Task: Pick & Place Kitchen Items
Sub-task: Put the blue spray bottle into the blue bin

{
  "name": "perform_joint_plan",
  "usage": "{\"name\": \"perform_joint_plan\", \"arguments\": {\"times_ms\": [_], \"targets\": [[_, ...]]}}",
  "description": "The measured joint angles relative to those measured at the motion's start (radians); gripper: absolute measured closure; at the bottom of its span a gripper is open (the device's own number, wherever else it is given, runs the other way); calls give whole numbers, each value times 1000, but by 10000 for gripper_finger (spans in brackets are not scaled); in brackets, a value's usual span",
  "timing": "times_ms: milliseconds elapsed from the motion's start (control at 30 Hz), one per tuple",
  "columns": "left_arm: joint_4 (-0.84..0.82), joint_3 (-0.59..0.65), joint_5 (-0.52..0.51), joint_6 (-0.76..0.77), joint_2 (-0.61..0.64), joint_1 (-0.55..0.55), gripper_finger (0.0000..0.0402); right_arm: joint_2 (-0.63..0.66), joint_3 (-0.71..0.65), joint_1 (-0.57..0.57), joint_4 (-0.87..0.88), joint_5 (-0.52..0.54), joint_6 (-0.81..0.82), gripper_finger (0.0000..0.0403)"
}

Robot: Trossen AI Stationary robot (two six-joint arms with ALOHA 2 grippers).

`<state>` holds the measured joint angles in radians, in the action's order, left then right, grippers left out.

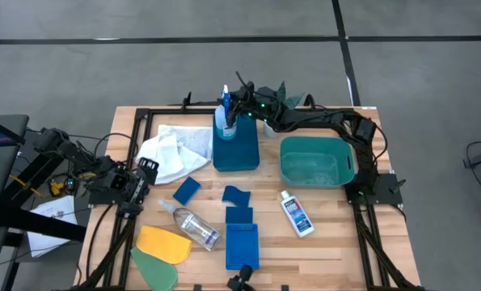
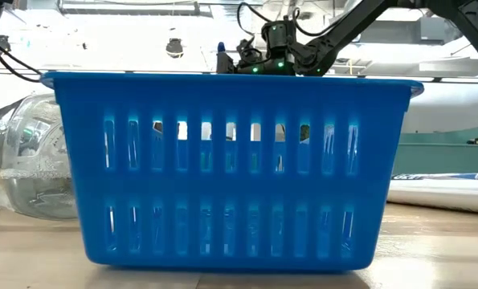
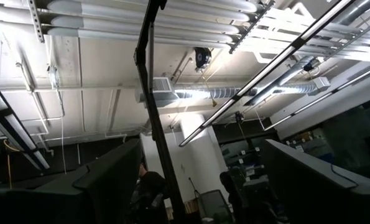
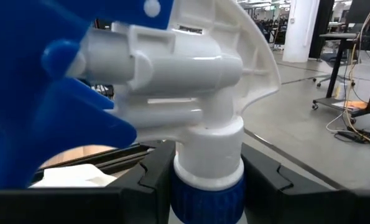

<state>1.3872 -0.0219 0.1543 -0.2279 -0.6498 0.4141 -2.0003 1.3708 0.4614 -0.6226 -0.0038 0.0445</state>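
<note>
One spray bottle (image 1: pixel 224 113), blue trigger up top, stands upright at the far-left corner of the blue tray (image 1: pixel 237 144) at the back of the bench (image 1: pixel 329 226). The right gripper (image 1: pixel 238 107) is right on it, jaws narrowed around the bottle's neck just under the white head, as the right wrist view shows it. Apart from that bottle, I cannot tell what else that tray holds.

Counting outward: two more bottles lying flat on the bench, a clear plastic bottle (image 1: pixel 191 223) left of centre and a white blue-labelled bottle (image 1: pixel 297 214) to the right. Three blue sponges in view: one (image 1: pixel 187 190) near the clear bottle, two (image 1: pixel 238 195) (image 1: pixel 238 214) closer to the middle. Three cloths: white cloth (image 1: pixel 174 152) bunched at the back left, yellow cloth (image 1: pixel 163 243) and green cloth (image 1: pixel 155 267) overlapping at the front left.

The teal tub (image 1: pixel 317 160) sits right of the tray, nothing clear inside. A slotted blue basket (image 1: pixel 242 246) stands at the front edge.

The left gripper (image 1: pixel 143 179) waits at the bench's left side, jaws wide, holding nothing.
</note>
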Motion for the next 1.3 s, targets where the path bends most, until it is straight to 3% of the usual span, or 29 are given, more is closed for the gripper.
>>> {"name": "perform_joint_plan", "arguments": {"times_ms": [433,800,1300], "targets": [[0,0,0,0,0,0,74,-1,-2,0,11,2,-22,273],[0,0,0,0,0,0,74,0,-2,0,21,4,-10,168],[0,0,0,0,0,0,74,0,-3,-3,94,-20,-38,158]]}}
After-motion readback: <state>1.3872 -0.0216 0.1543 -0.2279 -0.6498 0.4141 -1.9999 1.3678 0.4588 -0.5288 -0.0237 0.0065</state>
